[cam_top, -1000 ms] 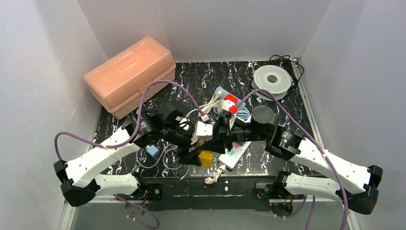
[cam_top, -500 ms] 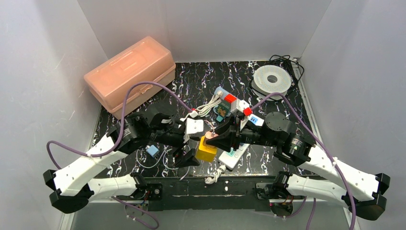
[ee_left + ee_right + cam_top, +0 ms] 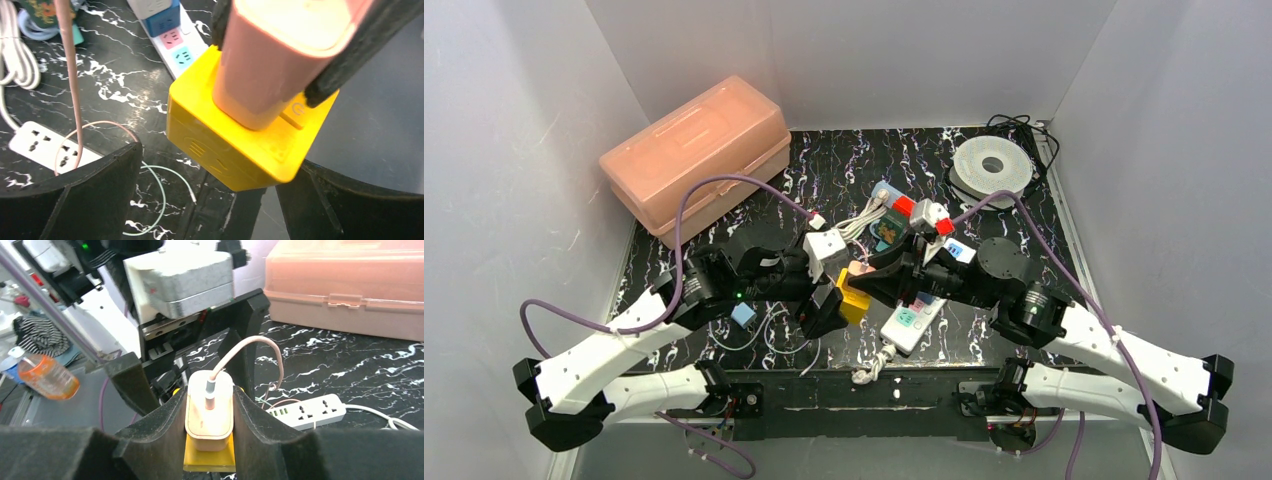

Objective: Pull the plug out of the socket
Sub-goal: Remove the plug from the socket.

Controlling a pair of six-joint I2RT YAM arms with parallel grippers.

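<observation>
Pinching the pink plug [image 3: 209, 416] between both fingers, the right gripper [image 3: 210, 407] has it seated in the yellow socket [image 3: 220, 140]; the left gripper [image 3: 220, 200] stands spread wide, flanking the socket without touching.

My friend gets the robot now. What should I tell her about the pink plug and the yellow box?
Left gripper: jaws wide open, one on each side of the yellow socket cube, gripping nothing.
Right gripper: jaws shut on the pink plug.
Things: the plug sits in the cube's socket face, with its pink cable looping away.
Done: the plug is gripped.
Left: the plug is not out yet. Probably close the left jaws on the cube to hold it, then pull the plug straight off.
</observation>
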